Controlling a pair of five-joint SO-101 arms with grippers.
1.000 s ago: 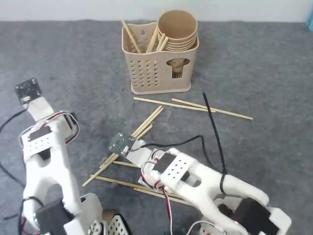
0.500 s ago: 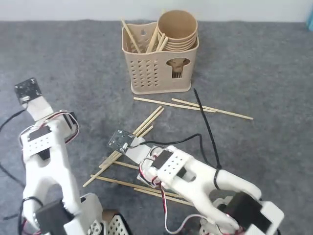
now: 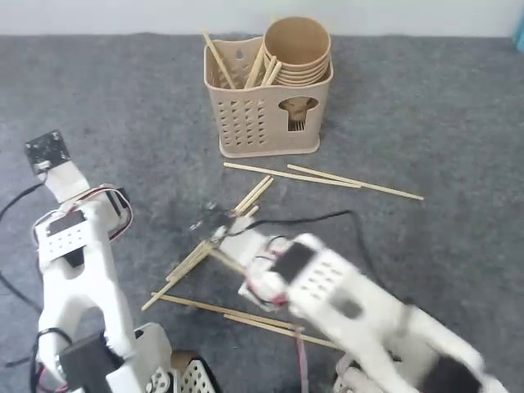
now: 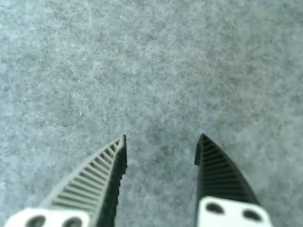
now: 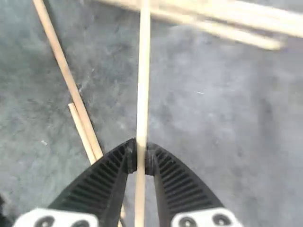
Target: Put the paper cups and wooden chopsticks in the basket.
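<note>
From above: at the far middle of the counter (image 3: 458, 106), a beige plastic basket (image 3: 266, 131), upright, boxy, walls punched with rows of small slots. In its right half, a nested stack of round brown paper cups (image 3: 297, 45), rims well above the basket's edge. In its left half, a few wooden chopsticks (image 3: 217, 57) leaning out over the rim. Just near of the basket, two loose sticks (image 3: 327, 178) flat on the counter, overlapping, running left to right. Nearer, at the middle, a crossed bundle (image 3: 196, 258) of thin pale sticks, and two long ones (image 3: 217, 310) nearest of all, partly under the right arm (image 3: 344, 303). Grey, fuzzy, felt-like counter spreading wide to either side of the basket, its far edge close behind it. White left arm (image 3: 82, 270) at the near left, well apart from the sticks. From the left wrist: left claw (image 4: 161, 142) spread wide, ribbed dark inner faces tapering to points, over bare grey nap. From the right wrist: right claw (image 5: 140, 146) pressed together on a single chopstick (image 5: 142, 71), straight and slim, running out past the tips. Beside it, two flat sticks (image 5: 71, 90) on the counter, others (image 5: 213, 23) crossing farther off.
</note>
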